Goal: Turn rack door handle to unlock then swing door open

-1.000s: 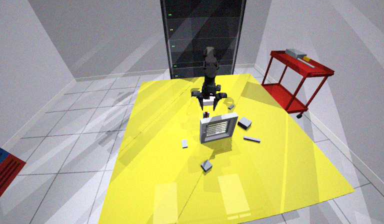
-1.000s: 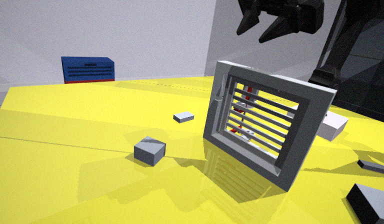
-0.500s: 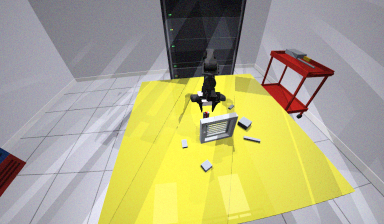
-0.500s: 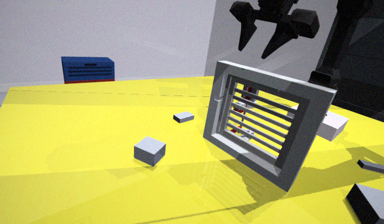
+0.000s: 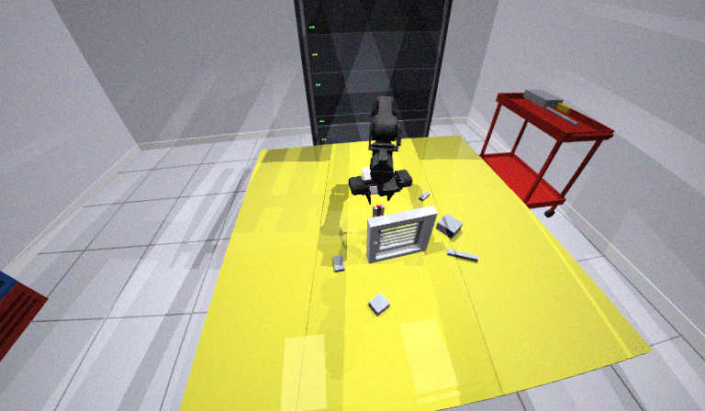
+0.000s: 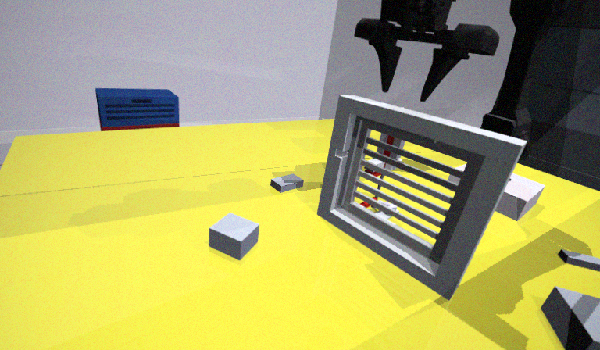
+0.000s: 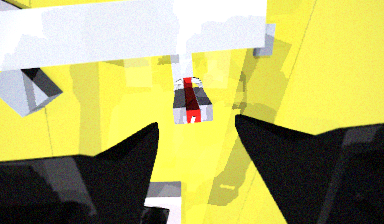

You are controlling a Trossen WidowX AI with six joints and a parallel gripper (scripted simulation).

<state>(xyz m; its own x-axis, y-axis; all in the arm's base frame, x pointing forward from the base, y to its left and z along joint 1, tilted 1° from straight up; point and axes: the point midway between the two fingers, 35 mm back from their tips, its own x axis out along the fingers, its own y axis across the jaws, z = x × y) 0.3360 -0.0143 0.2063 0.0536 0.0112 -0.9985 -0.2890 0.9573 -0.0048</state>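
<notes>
The grey rack frame (image 5: 371, 240) (image 6: 491, 196) (image 7: 125, 29) stands upright on the yellow table. Its louvred door (image 5: 398, 234) (image 6: 460, 207) sits closed within it. The grey and red handle (image 5: 378, 209) (image 6: 389, 141) (image 7: 192, 100) stands upright on the arm's side of the door and shows through the slats in the exterior view. Whether it is turned I cannot tell. My gripper (image 5: 379, 200) (image 6: 405, 95) (image 7: 197, 123) points down above the handle, fingers apart on either side of its top in the wrist view. It is open, holds nothing and seems clear of the handle.
Loose grey blocks lie around the frame: one left (image 5: 338, 263) (image 6: 287, 183), one in front (image 5: 378, 303) (image 6: 233, 235), a large one (image 5: 449, 225) and a bar (image 5: 462, 255) to the right, a small one (image 5: 424, 195) behind. A white box (image 6: 522, 196) lies near the arm's base.
</notes>
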